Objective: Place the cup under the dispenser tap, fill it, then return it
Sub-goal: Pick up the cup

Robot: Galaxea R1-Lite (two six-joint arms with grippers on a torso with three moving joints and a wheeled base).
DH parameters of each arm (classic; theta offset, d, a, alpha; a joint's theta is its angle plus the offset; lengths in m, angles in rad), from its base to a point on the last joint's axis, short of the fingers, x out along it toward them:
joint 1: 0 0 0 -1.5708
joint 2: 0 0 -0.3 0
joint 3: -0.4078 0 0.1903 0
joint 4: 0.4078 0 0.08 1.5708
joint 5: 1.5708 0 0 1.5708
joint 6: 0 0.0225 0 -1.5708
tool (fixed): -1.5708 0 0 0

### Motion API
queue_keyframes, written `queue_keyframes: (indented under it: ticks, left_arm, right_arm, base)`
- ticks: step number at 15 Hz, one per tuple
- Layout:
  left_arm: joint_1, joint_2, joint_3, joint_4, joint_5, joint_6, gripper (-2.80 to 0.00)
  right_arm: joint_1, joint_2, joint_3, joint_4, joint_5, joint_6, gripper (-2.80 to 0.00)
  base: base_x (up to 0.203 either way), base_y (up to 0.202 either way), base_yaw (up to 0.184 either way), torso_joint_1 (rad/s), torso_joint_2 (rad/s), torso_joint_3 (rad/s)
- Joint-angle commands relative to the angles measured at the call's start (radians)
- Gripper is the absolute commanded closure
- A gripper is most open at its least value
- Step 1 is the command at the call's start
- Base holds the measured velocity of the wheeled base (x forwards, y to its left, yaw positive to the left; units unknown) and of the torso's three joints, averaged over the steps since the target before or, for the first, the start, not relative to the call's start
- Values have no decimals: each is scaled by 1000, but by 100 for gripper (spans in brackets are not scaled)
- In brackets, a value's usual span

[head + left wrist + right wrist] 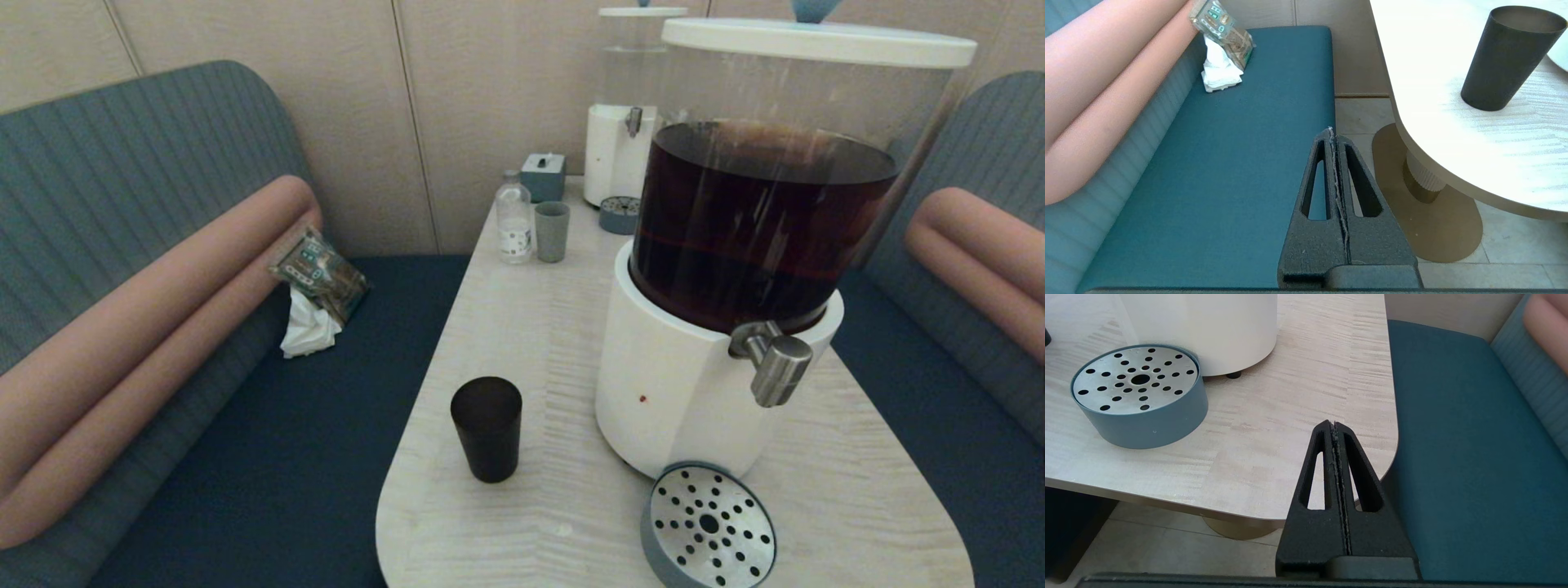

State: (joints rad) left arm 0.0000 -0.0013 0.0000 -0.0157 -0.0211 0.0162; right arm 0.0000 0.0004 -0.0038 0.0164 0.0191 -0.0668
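The matte black cup (486, 438) stands upright on the pale table (539, 327), near its front left edge; it also shows in the left wrist view as the cup (1506, 57). The dispenser tap (774, 359), brushed silver, juts from the big dispenser (735, 245) of dark brown liquid, above a round perforated drip tray (709, 527). My left gripper (1332, 131) is shut and empty, off the table's left front, over the bench edge. My right gripper (1333, 424) is shut and empty, off the table's front right corner. Neither arm shows in the head view.
A grey-green cup (552, 231), a small bottle (513, 217), a tissue box (543, 176) and a smaller clear dispenser (624, 114) with its own drip tray (619, 214) stand at the far end. A tissue packet (317, 282) lies on the left bench (269, 457). Another bench (939, 425) flanks the right.
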Motion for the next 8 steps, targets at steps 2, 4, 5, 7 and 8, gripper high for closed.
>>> queue_keyframes:
  ticks: [2, 4, 5, 7, 8]
  left_arm:
    - [0, 1, 0, 0, 0, 1, 0]
    - [0, 1, 0, 0, 1, 8, 0]
    - [0, 1, 0, 0, 1, 5, 0]
    - [0, 1, 0, 0, 1, 10, 0]
    - [0, 1, -1, 1, 1, 11, 0]
  right_arm:
    - [0, -2, 1, 0, 1, -1, 0]
    - [0, -2, 1, 0, 1, -1, 0]
    - [0, -2, 1, 0, 1, -1, 0]
    - [0, -2, 1, 0, 1, -1, 0]
    - [0, -2, 0, 0, 1, -1, 0]
  base:
    - [0, 0, 0, 0, 0, 0]
    - [0, 0, 0, 0, 0, 0]
    - [0, 0, 0, 0, 0, 0]
    - [0, 0, 0, 0, 0, 0]
    - [0, 0, 0, 0, 0, 0]
